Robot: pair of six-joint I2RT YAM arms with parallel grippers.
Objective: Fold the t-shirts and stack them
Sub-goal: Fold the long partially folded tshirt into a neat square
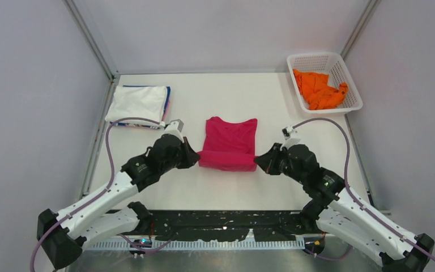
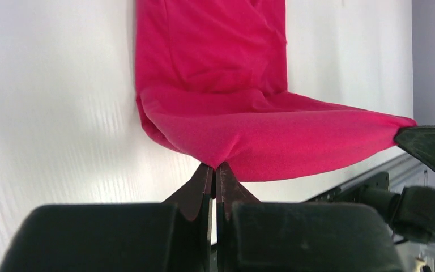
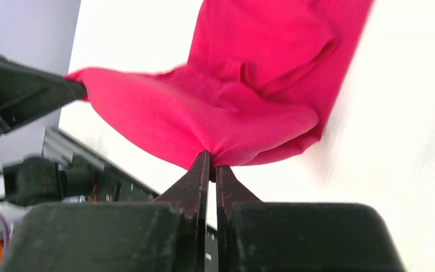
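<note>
Top external view shows you the pink shirt (image 1: 229,139) in the middle of the table (image 1: 272,187), between the left gripper (image 1: 195,157) and the right gripper (image 1: 259,161). Left wrist view: the left gripper pinches its folded edge. Right wrist view: the right gripper pinches the other end.

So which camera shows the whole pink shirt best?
The top camera: the whole pink shirt shows there. The wrist cameras are too close, showing mostly its lifted near edge, pinched by the left gripper and right gripper.
</note>
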